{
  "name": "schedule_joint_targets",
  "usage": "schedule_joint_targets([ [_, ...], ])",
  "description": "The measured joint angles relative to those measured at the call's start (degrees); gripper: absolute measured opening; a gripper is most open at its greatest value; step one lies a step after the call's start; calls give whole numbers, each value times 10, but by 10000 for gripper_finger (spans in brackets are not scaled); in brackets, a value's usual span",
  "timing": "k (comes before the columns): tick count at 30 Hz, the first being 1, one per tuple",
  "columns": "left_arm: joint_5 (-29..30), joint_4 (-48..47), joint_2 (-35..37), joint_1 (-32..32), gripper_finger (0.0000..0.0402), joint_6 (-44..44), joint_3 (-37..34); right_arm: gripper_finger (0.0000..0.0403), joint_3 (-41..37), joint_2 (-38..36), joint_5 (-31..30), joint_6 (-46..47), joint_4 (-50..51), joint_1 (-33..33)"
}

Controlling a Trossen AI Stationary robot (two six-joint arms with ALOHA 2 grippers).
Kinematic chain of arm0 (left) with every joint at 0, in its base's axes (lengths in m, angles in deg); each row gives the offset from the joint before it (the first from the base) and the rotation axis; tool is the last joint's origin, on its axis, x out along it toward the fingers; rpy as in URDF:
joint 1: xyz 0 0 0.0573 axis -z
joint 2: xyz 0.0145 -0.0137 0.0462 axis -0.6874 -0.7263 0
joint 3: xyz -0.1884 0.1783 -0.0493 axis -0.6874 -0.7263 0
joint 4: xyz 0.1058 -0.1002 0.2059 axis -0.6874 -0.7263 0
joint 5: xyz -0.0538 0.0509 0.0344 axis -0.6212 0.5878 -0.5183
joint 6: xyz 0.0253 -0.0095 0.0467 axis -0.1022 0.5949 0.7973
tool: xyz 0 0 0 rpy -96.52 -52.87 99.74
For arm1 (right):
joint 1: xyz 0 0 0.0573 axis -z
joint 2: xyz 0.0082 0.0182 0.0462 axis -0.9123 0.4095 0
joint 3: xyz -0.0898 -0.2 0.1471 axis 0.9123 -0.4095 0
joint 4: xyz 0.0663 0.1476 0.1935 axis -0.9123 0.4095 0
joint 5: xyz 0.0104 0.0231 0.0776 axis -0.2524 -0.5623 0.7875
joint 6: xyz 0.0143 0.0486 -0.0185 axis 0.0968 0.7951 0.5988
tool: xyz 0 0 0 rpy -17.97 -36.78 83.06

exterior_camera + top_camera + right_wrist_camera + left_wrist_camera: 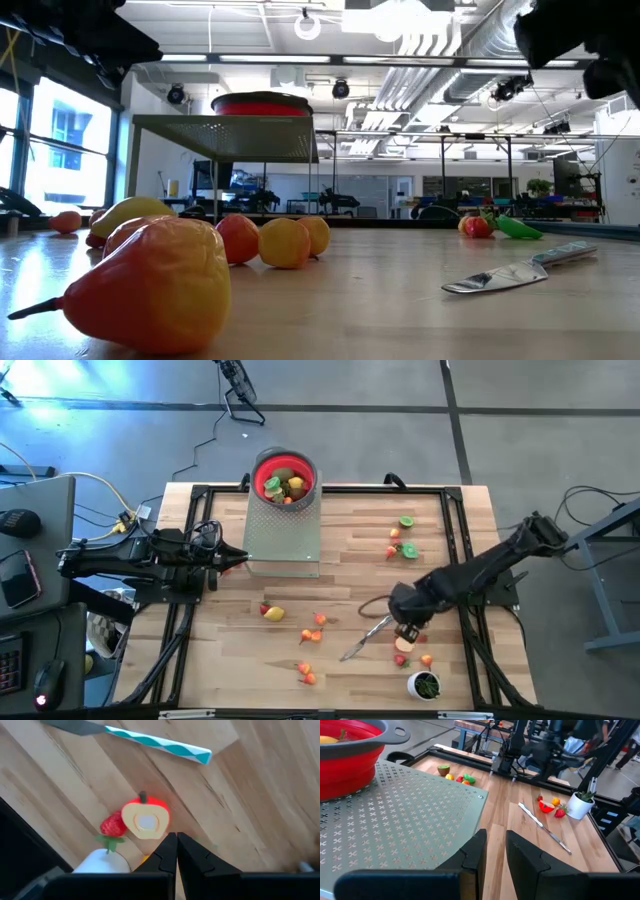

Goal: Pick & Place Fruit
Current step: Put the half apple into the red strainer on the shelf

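the right gripper [176, 845] is pinched shut with nothing in it, low in the right wrist picture. just above it lies a red apple half [146, 818], pale inside, touching a strawberry [113, 826] on the table [260, 790].

This is a robotics lab, a big open industrial hall. The low view looks past the wooden table [340, 650] to exposed silver ducts [440, 40] and strip lights on the ceiling, tall windows [60, 140] at left, and black framed rigs [470, 170] far back. From above: grey concrete floor [400, 420], trailing cables [205, 445], a keyboard [12, 655] at the left edge.
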Motion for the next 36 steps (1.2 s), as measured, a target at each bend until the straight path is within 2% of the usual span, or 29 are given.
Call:
schedule_joint_targets([
  [7, 0, 0, 0, 0, 67, 1, 0, 3, 0, 0, -56, 59, -61, -72],
  [16, -2, 0, 0, 0, 67, 1, 0, 3, 0, 1, -104, 116, -72, -137],
  [25, -2, 0, 0, 0, 67, 1, 1, 14, 0, 6, -99, 151, -80, -167],
  [29, -2, 0, 0, 0, 67, 1, 1, 60, 0, 6, -87, 177, -80, -167],
  [36, -1, 0, 0, 0, 67, 1, 1, 198, 0, 6, -112, 178, -80, -166],
])
